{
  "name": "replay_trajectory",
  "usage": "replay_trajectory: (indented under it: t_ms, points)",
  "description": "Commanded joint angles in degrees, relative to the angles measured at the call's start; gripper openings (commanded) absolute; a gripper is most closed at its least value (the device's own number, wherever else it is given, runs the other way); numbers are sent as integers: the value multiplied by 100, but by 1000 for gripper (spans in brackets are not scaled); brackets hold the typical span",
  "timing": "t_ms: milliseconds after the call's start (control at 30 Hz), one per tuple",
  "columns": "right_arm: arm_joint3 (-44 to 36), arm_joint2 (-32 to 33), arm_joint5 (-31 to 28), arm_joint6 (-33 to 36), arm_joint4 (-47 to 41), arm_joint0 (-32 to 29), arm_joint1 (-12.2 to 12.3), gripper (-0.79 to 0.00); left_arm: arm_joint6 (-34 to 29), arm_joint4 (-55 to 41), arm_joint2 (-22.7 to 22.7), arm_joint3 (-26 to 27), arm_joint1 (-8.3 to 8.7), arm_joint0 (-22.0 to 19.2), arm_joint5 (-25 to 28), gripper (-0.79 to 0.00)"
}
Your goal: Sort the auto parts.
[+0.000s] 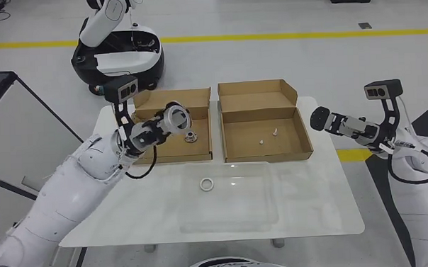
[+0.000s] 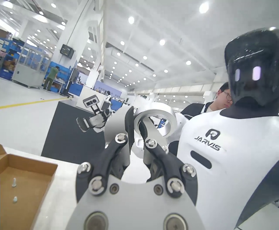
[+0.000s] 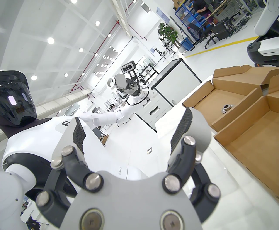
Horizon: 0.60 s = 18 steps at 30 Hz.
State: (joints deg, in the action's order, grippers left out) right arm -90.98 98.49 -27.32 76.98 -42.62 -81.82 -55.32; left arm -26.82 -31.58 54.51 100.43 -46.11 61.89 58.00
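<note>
My left gripper [image 2: 137, 124] is shut on the wall of a wide silver metal ring [image 2: 161, 122], one finger inside it and one outside. In the top view that gripper [image 1: 172, 121] holds the ring [image 1: 178, 118] above the left cardboard box [image 1: 152, 153], where a small flanged metal part [image 1: 191, 138] lies. The right cardboard box [image 1: 236, 150] holds two small white bolts [image 1: 275, 131]. A thin white ring [image 1: 207, 183] lies in the transparent tray in front of the boxes. My right gripper [image 3: 133, 128] is open and empty, raised off the table's right edge [image 1: 320, 119].
The white table [image 1: 309, 208] carries a transparent tray [image 1: 262, 203] in front of the boxes. Another robot's base [image 1: 119, 62] stands on the floor behind the left box. A black-framed cabinet [image 1: 7, 91] is off the table's left side.
</note>
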Motion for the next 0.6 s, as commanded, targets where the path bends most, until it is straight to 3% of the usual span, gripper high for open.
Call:
replay_trajectory:
  t_ms: [0,133,333,567]
  points:
    - [0,0,0,0,0,0,0,0,-428,-596,406,45,-122,227,0,-785]
    - [0,0,0,0,0,0,0,0,-1946,-1986,1228,-36,-465,671,0,-785]
    - [0,0,0,0,0,0,0,0,-1949,-1734,1720,44,-858,1034,0,-785]
    - [0,0,0,0,0,0,0,0,-1948,-1105,1828,-126,-1018,1145,0,-785]
